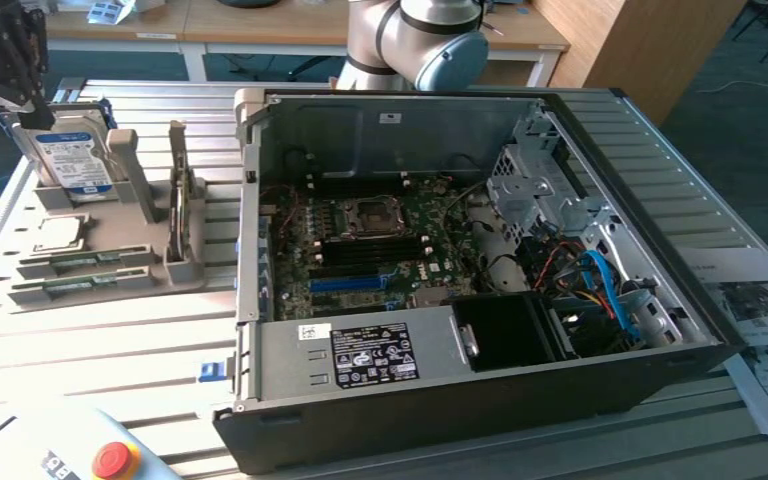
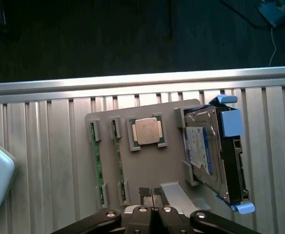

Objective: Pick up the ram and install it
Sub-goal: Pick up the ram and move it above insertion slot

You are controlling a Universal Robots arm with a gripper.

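The hand (image 2: 150, 191) hangs with its fingers pressed together and holds nothing. It is above the middle of the grey holder (image 1: 124, 232) on the desk (image 1: 91, 340), between the ram and the hard drive (image 1: 71, 160). The ram (image 1: 75, 262) stands on edge in a slot at the holder's near end, with a second stick (image 1: 71, 286) just beside it. Its long axis points toward the computer case (image 1: 491, 400).
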